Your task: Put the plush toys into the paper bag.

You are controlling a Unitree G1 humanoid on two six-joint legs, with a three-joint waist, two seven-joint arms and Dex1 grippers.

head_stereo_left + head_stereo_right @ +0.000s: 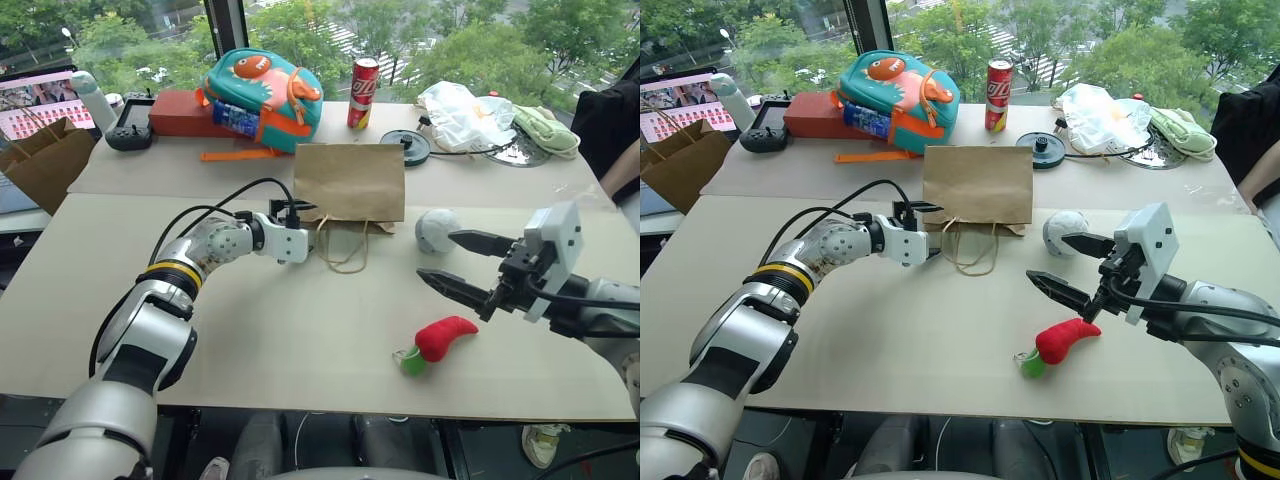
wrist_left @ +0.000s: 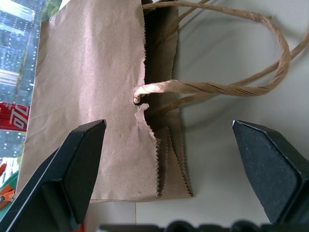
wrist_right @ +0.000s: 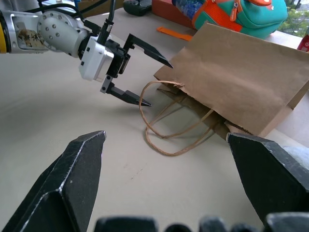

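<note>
**Both grippers open, toys still on the table beside the flat paper bag**

The paper bag [image 1: 349, 181] lay flat on the pale table [image 1: 250, 330], a little above the middle of the left eye frame, its mouth and twisted cord handles [image 1: 345, 245] turned toward the lower edge of the frame. The left gripper [image 1: 299, 228] sat at the bag's lower left corner, just beside the handles, with its jaws spread wide and nothing held between them. In the left wrist view, the bag's serrated mouth edge [image 2: 157, 159] and one handle loop lay between the two black fingers [image 2: 72, 169]; whether either finger touched the paper could not be told.

The whitish-grey ball [image 1: 436, 229] rested on the table just right of the bag's lower right corner. The right gripper [image 1: 448, 262] hung at the right of the frame, jaws wide apart and empty, the upper fingertip close to the ball and the lower one above the red chili pepper [image 1: 443, 336]. The pepper lay in the lower right part of the frame, its green stem [image 1: 411, 361] pointing toward the lower left, well apart from the bag.

Along the top of the frame stood a teal dinosaur backpack [image 1: 262, 98], a red drink can [image 1: 362, 93], a white plastic bag [image 1: 460, 112] and, at the far left, a darker brown bag [image 1: 45, 160].
</note>
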